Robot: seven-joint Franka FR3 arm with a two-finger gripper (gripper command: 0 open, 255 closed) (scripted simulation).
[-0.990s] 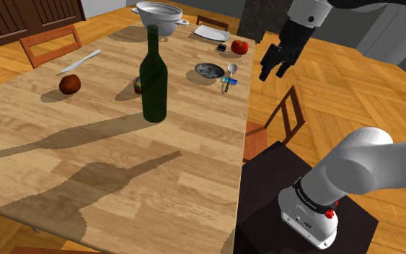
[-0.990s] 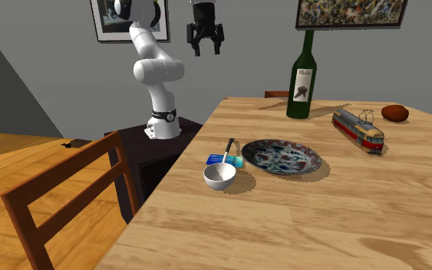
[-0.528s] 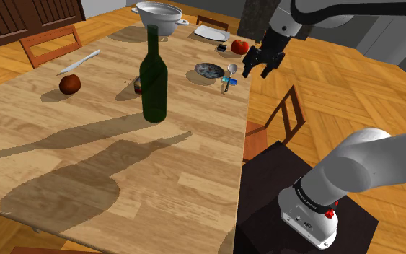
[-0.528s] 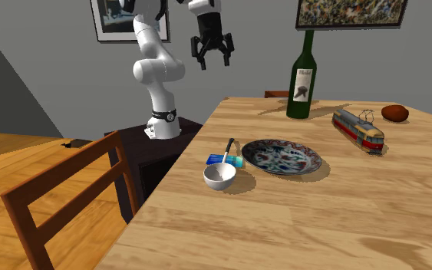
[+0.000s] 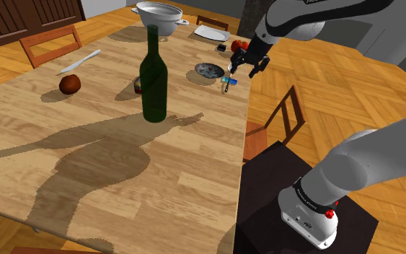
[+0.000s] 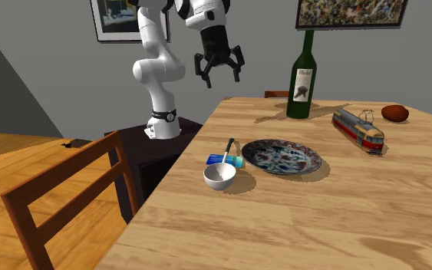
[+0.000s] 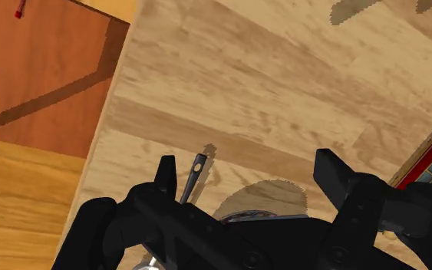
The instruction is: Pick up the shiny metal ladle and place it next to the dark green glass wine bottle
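Note:
The ladle has a pale round bowl (image 5: 231, 69) (image 6: 219, 176) and a thin dark-tipped handle (image 6: 228, 149). It lies near the table's edge beside a patterned plate (image 5: 208, 70) (image 6: 281, 156). My gripper (image 5: 243, 72) (image 6: 222, 80) (image 7: 246, 162) hangs open in the air above the table's edge, over the ladle and well clear of it. In the wrist view the handle tip (image 7: 195, 172) shows beside one finger. The dark green bottle (image 5: 153, 79) (image 6: 303, 77) stands upright farther along the wooden table (image 5: 122, 166).
A small blue box (image 6: 225, 160) touches the ladle's handle. A toy tram (image 6: 357, 128) and a brown round thing (image 5: 69, 84) lie near the bottle. A red fruit (image 5: 239, 47), white plate (image 5: 211, 32) and white pot (image 5: 159, 16) stand at the far end. Chairs (image 5: 284, 119) (image 6: 68, 199) flank the table.
The gripper has come down and swung in from beside the table to above its edge near the ladle. The arm's shadow on the table has grown toward the bottle.

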